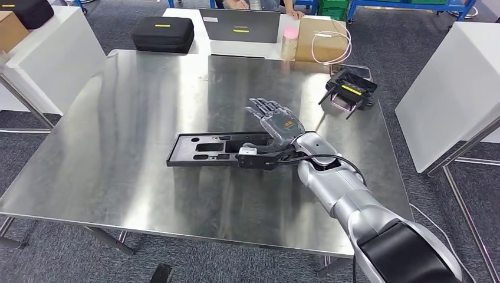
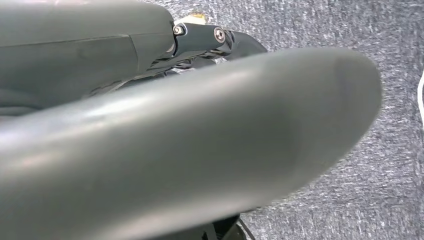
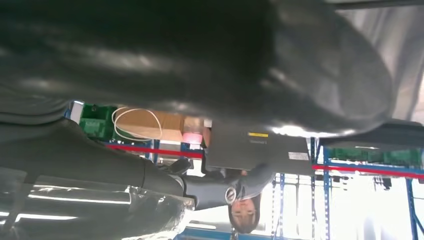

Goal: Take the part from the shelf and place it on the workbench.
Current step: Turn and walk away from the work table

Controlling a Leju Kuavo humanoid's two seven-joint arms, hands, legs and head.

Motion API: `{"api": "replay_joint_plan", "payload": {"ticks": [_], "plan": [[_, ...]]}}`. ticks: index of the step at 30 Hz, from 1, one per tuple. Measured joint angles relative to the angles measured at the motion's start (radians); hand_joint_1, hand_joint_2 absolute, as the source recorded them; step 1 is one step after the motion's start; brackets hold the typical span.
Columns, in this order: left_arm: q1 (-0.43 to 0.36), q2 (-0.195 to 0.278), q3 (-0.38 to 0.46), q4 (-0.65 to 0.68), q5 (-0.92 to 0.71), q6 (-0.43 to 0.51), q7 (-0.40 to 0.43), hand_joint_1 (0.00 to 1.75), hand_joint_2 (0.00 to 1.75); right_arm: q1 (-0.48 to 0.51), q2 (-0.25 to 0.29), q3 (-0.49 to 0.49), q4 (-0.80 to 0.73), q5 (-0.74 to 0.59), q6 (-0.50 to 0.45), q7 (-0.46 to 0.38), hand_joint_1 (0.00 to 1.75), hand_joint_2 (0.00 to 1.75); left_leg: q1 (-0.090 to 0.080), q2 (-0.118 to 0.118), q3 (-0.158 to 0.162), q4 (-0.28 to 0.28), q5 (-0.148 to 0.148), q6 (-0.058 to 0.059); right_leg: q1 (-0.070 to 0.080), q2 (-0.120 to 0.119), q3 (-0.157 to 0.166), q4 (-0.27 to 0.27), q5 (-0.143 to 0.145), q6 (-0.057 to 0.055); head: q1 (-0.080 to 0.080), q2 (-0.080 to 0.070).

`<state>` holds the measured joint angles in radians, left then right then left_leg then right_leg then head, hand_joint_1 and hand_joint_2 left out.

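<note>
So the long black plastic part point(image 1: 221, 150) is lying flat on the steel workbench point(image 1: 118, 147), roughly mid-table and a bit toward the near edge. Looks to me like the placing bit of the job is basically done, since the part sits flush on the metal and not tilted.

The right hand point(image 1: 277, 127) is at the part's right end, fingers spread and pointing up and away, palm open. From the head view it seems released rather than gripping. Its thumb side sits very close to the part's end, though, and I can't tell for sure whether it's touching or just beside it. What's left, I'd guess, is only pulling that arm clear without dragging the part along.

The left hand point(image 2: 210, 37) hangs down over grey carpet in its wrist view. The cover blocks most of the fingers, so I can't tell if it's released or clenched.

Other stuff on the far side: a black case point(image 1: 163, 33), a laptop point(image 1: 239, 25), a cardboard box point(image 1: 320, 38) with a pinkish cable, a clear jar point(image 1: 289, 42), and a black controller point(image 1: 352, 90) near the right edge.
</note>
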<state>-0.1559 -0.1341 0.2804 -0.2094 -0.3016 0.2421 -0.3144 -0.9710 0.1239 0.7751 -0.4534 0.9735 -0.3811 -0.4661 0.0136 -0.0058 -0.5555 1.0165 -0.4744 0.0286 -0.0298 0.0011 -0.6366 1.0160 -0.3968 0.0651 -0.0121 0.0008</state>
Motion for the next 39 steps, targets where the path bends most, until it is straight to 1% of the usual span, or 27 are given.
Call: {"api": "replay_joint_plan", "payload": {"ticks": [2, 4, 5, 6, 7, 9, 11, 12, 14, 16, 17, 19, 20, 21, 22, 23, 25, 27, 28, 29, 31, 33, 35, 36, 37, 38, 39], "plan": [[-0.001, 0.000, 0.000, 0.000, 0.000, -0.001, 0.000, 0.00, 0.00, -0.001, -0.004, 0.001, 0.001, 0.000, 0.000, 0.003, 0.00, 0.00, -0.001, 0.004, -0.016, -0.009, 0.023, 0.017, 0.003, -0.001, -0.029, 0.050, -0.045, -0.005, 0.002, 0.000], [-0.001, 0.000, 0.000, 0.000, 0.001, -0.004, -0.001, 0.00, 0.00, -0.001, -0.008, 0.002, 0.002, 0.000, 0.000, 0.004, 0.00, 0.00, -0.004, 0.006, -0.039, -0.010, 0.042, 0.029, 0.005, -0.001, -0.072, 0.176, -0.129, -0.022, 0.006, 0.000], [0.000, 0.000, 0.001, 0.000, 0.002, -0.007, -0.002, 0.00, 0.00, 0.000, -0.010, 0.002, 0.004, 0.000, 0.000, 0.005, 0.00, 0.00, -0.007, 0.007, -0.051, -0.010, 0.051, 0.032, 0.007, -0.001, -0.089, 0.241, -0.159, -0.024, 0.007, 0.000], [0.000, 0.000, 0.001, 0.000, 0.002, -0.010, -0.002, 0.00, 0.00, 0.001, -0.013, 0.002, 0.005, 0.001, 0.000, 0.005, 0.00, 0.00, -0.010, 0.007, -0.064, -0.009, 0.061, 0.035, 0.010, -0.001, -0.094, 0.284, -0.173, -0.022, 0.007, 0.000], [0.000, 0.000, 0.001, 0.000, 0.003, -0.012, -0.003, 0.00, 0.00, 0.001, -0.014, 0.002, 0.007, 0.001, 0.000, 0.006, 0.00, 0.00, -0.015, 0.007, -0.076, -0.009, 0.071, 0.036, 0.014, -0.001, -0.081, 0.292, -0.170, -0.018, 0.007, 0.000], [0.000, 0.000, 0.001, 0.000, 0.005, -0.014, -0.004, 0.00, 0.00, 0.001, -0.017, 0.002, 0.009, 0.002, -0.001, 0.007, 0.00, 0.00, -0.023, 0.006, -0.096, -0.008, 0.088, 0.037, 0.024, -0.001, -0.001, 0.198, -0.135, -0.017, 0.007, 0.000], [0.000, -0.002, 0.001, 0.000, 0.007, -0.013, -0.005, 0.00, 0.00, -0.003, -0.016, 0.002, 0.009, 0.002, -0.002, 0.008, 0.00, 0.00, -0.029, 0.006, -0.109, -0.008, 0.105, 0.033, 0.036, -0.002, 0.101, 0.053, -0.121, -0.034, 0.005, 0.000], [0.000, -0.002, 0.002, 0.000, 0.007, -0.013, -0.006, 0.00, 0.00, -0.005, -0.016, 0.002, 0.009, 0.003, -0.003, 0.008, 0.00, 0.00, -0.030, 0.007, -0.112, -0.009, 0.113, 0.030, 0.040, -0.002, 0.130, 0.006, -0.121, -0.043, 0.005, 0.000], [0.000, -0.003, 0.003, 0.000, 0.008, -0.013, -0.006, 0.00, 0.00, -0.006, -0.016, 0.002, 0.009, 0.005, -0.003, 0.011, 0.00, 0.00, -0.029, 0.008, -0.116, -0.012, 0.129, 0.020, 0.042, -0.004, 0.136, -0.025, -0.115, -0.056, 0.005, 0.000], [0.002, -0.002, 0.006, 0.000, 0.009, -0.013, -0.006, 0.00, 0.00, -0.008, -0.016, 0.002, 0.010, 0.008, -0.004, 0.018, 0.00, 0.00, -0.024, 0.005, -0.127, 0.001, 0.110, 0.008, 0.031, -0.007, 0.126, -0.033, -0.094, -0.072, 0.007, 0.000], [0.002, -0.002, 0.007, 0.000, 0.009, -0.012, -0.006, 0.00, 0.00, -0.009, -0.015, 0.002, 0.011, 0.009, -0.006, 0.024, 0.00, 0.00, -0.021, 0.003, -0.139, 0.028, 0.075, 0.001, 0.025, -0.009, 0.119, -0.037, -0.081, -0.080, 0.006, 0.000], [0.003, -0.001, 0.009, 0.000, 0.010, -0.012, -0.007, 0.00, 0.00, -0.010, -0.014, 0.002, 0.012, 0.010, -0.010, 0.035, 0.00, 0.00, -0.011, 0.002, -0.170, 0.137, -0.027, -0.015, 0.018, -0.011, 0.096, -0.038, -0.056, -0.087, 0.005, 0.000], [0.004, -0.001, 0.010, 0.000, 0.011, -0.012, -0.008, 0.00, 0.00, -0.010, -0.015, 0.002, 0.013, 0.011, -0.012, 0.040, 0.00, 0.00, -0.004, 0.002, -0.185, 0.204, -0.064, -0.023, 0.017, -0.011, 0.082, -0.038, -0.045, -0.086, 0.004, 0.000], [0.004, 0.000, 0.012, 0.000, 0.013, -0.013, -0.009, 0.00, 0.00, -0.009, -0.016, 0.002, 0.015, 0.012, -0.013, 0.045, 0.00, 0.00, 0.003, 0.003, -0.192, 0.256, -0.077, -0.031, 0.015, -0.012, 0.068, -0.037, -0.035, -0.082, 0.005, 0.000], [0.005, 0.001, 0.013, 0.000, 0.015, -0.014, -0.011, 0.00, 0.00, -0.008, -0.017, 0.002, 0.017, 0.014, -0.013, 0.049, 0.00, 0.00, 0.010, 0.003, -0.186, 0.282, -0.069, -0.039, 0.012, -0.012, 0.054, -0.036, -0.025, -0.076, 0.004, 0.000], [0.006, 0.002, 0.014, 0.000, 0.016, -0.014, -0.012, 0.00, 0.00, -0.008, -0.019, 0.002, 0.019, 0.015, -0.014, 0.052, 0.00, 0.00, 0.016, 0.003, -0.163, 0.273, -0.044, -0.046, 0.008, -0.013, 0.041, -0.034, -0.016, -0.069, 0.004, 0.000], [0.006, 0.003, 0.016, 0.000, 0.017, -0.015, -0.013, 0.00, 0.00, -0.008, -0.022, 0.002, 0.023, 0.017, -0.014, 0.060, 0.00, 0.00, 0.028, 0.004, -0.071, 0.163, -0.004, -0.062, 0.001, -0.013, 0.019, -0.024, -0.003, -0.054, 0.003, 0.000], [0.005, 0.004, 0.017, 0.000, 0.016, -0.015, -0.013, 0.00, 0.00, -0.010, -0.026, 0.002, 0.024, 0.021, -0.017, 0.070, 0.00, 0.00, 0.029, -0.002, 0.006, 0.048, -0.013, -0.066, 0.003, -0.013, 0.001, -0.012, 0.009, -0.036, 0.001, 0.000], [0.004, 0.004, 0.018, 0.000, 0.015, -0.017, -0.013, 0.00, 0.00, -0.011, -0.027, 0.002, 0.024, 0.024, -0.019, 0.075, 0.00, 0.00, 0.026, -0.005, 0.019, 0.021, -0.025, -0.063, 0.006, -0.013, -0.005, -0.009, 0.016, -0.026, 0.000, 0.000], [0.004, 0.004, 0.020, 0.000, 0.014, -0.018, -0.013, 0.00, 0.00, -0.010, -0.029, 0.002, 0.025, 0.027, -0.022, 0.081, 0.00, 0.00, 0.021, -0.007, 0.017, 0.014, -0.026, -0.054, 0.008, -0.013, -0.010, -0.009, 0.025, -0.016, 0.001, 0.000], [0.004, 0.003, 0.024, 0.000, 0.013, -0.022, -0.012, 0.00, 0.00, -0.009, -0.038, 0.002, 0.029, 0.033, -0.025, 0.091, 0.00, 0.00, 0.016, -0.005, 0.000, 0.011, -0.012, -0.028, 0.007, -0.013, -0.028, -0.001, 0.021, -0.003, 0.000, 0.000], [0.003, 0.004, 0.026, 0.000, 0.012, -0.023, -0.012, 0.00, 0.00, -0.008, -0.047, 0.001, 0.033, 0.037, -0.025, 0.103, 0.00, 0.00, 0.012, -0.001, -0.024, 0.008, 0.011, 0.005, 0.004, -0.012, -0.067, 0.070, -0.041, -0.012, 0.004, 0.000], [0.002, 0.005, 0.028, 0.000, 0.013, -0.025, -0.013, 0.00, 0.00, -0.007, -0.054, 0.001, 0.036, 0.043, -0.025, 0.119, 0.00, 0.00, 0.005, 0.001, -0.053, 0.008, 0.033, 0.022, 0.005, -0.009, -0.111, 0.207, -0.122, -0.022, 0.007, 0.000], [0.003, 0.005, 0.029, 0.000, 0.013, -0.026, -0.013, 0.00, 0.00, -0.006, -0.057, 0.001, 0.038, 0.048, -0.025, 0.130, 0.00, 0.00, 0.001, 0.001, -0.068, 0.009, 0.045, 0.026, 0.007, -0.008, -0.122, 0.266, -0.142, -0.020, 0.007, 0.000], [0.003, 0.005, 0.030, 0.000, 0.013, -0.027, -0.013, 0.00, 0.00, -0.005, -0.060, 0.000, 0.040, 0.053, -0.025, 0.141, 0.00, 0.00, -0.003, 0.001, -0.082, 0.009, 0.056, 0.028, 0.009, -0.007, -0.117, 0.298, -0.145, -0.016, 0.007, 0.000], [0.004, 0.005, 0.031, 0.000, 0.013, -0.028, -0.014, 0.00, 0.00, -0.003, -0.062, -0.002, 0.042, 0.059, -0.026, 0.154, 0.00, 0.00, -0.007, 0.001, -0.095, 0.009, 0.068, 0.029, 0.014, -0.006, -0.094, 0.293, -0.132, -0.011, 0.007, 0.000], [0.004, 0.005, 0.032, 0.000, 0.014, -0.029, -0.015, 0.00, 0.00, -0.003, -0.064, -0.006, 0.044, 0.065, -0.028, 0.169, 0.00, 0.00, -0.011, 0.001, -0.108, 0.009, 0.079, 0.029, 0.019, -0.005, -0.052, 0.252, -0.113, -0.010, 0.007, 0.000]]}}
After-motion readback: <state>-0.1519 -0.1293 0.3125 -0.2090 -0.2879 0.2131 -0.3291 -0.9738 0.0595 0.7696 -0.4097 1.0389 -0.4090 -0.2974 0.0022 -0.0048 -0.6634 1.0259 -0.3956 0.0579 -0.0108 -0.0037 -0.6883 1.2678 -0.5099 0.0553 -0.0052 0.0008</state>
